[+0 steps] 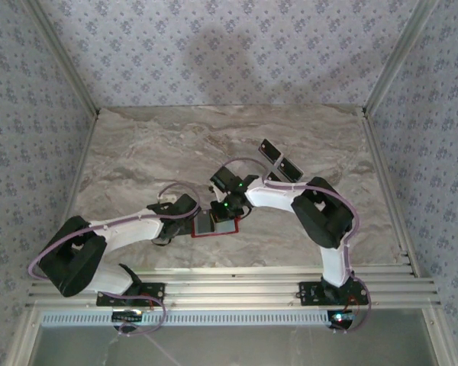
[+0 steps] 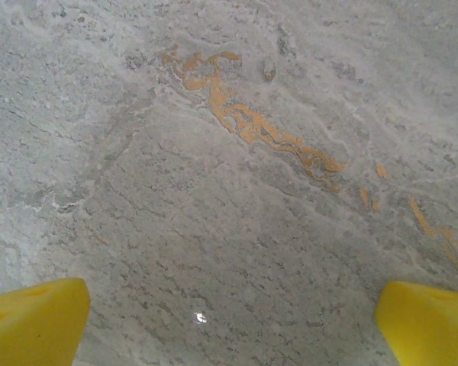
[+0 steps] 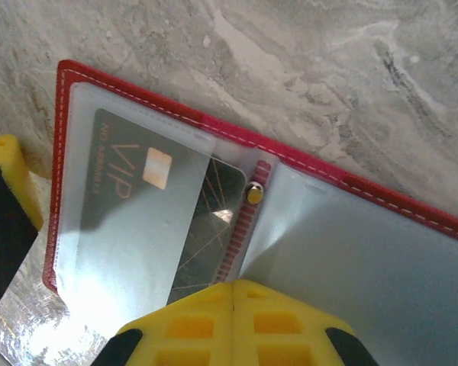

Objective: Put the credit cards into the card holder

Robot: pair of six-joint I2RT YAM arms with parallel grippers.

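Red card holder [image 3: 130, 91] lay spread open on the marble table [image 2: 175, 229] when I checked the right wrist camera, its clear plastic sleeves facing up. A silvery grey card [image 3: 130, 221] marked VIP sat in the left-hand sleeve, one corner poking out towards the spine, close to the small brass stud [image 3: 253, 194]. My right gripper [image 3: 233, 293] was right there at the near edge of that sleeve, its yellow jaws clenched tight together. I couldn't tell whether they pinched the card's edge or just the plastic.

From the overhead camera the holder [image 1: 227, 227] sat mid-table between the two wrists. Two black cards [image 1: 271, 151] [image 1: 290, 169] lay side by side farther back on the right, well apart from it.

On the left wrist camera, my left gripper [image 2: 230, 305] hung over bare marble with an orange vein, jaws released and spread wide, grasping nothing.
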